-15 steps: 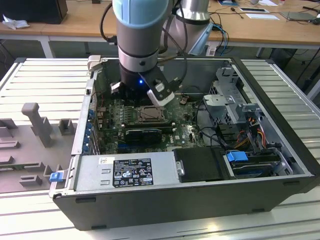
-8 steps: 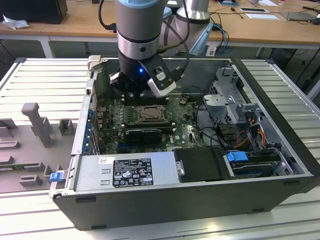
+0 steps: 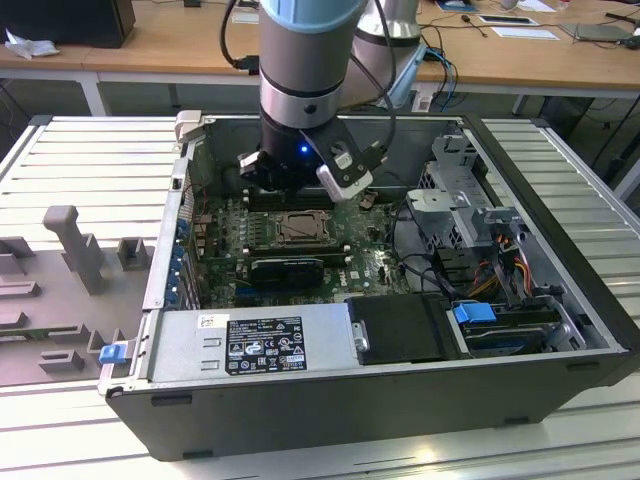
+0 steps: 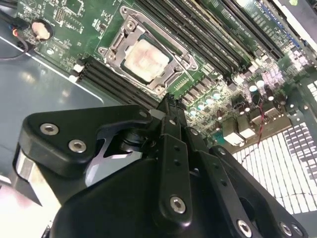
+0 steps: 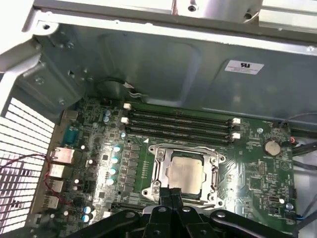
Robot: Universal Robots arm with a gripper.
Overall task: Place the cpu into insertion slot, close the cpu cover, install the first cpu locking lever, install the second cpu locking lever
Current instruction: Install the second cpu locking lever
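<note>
An open computer case [image 3: 560,330] is lying on a slatted metal table [image 3: 90,160], exposing a green motherboard [image 3: 370,265]. A power supply [image 3: 250,345] bearing a printed label is sitting along the case's near edge in the exterior view, with a drive bay [image 3: 500,325] carrying a blue tab occupying the corner toward the exterior view's right. Long black memory slots [image 5: 181,125] are running along the motherboard toward the case's far wall, a coin cell battery [image 5: 271,147] is sitting just beside their end, and grey moulded fixtures [image 3: 75,245] are standing on the table by the exterior view's left edge.

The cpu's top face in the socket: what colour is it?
Pale silver-beige metal; the cpu shows best in the first wrist view, framed by the silvery cpu cover.
</note>
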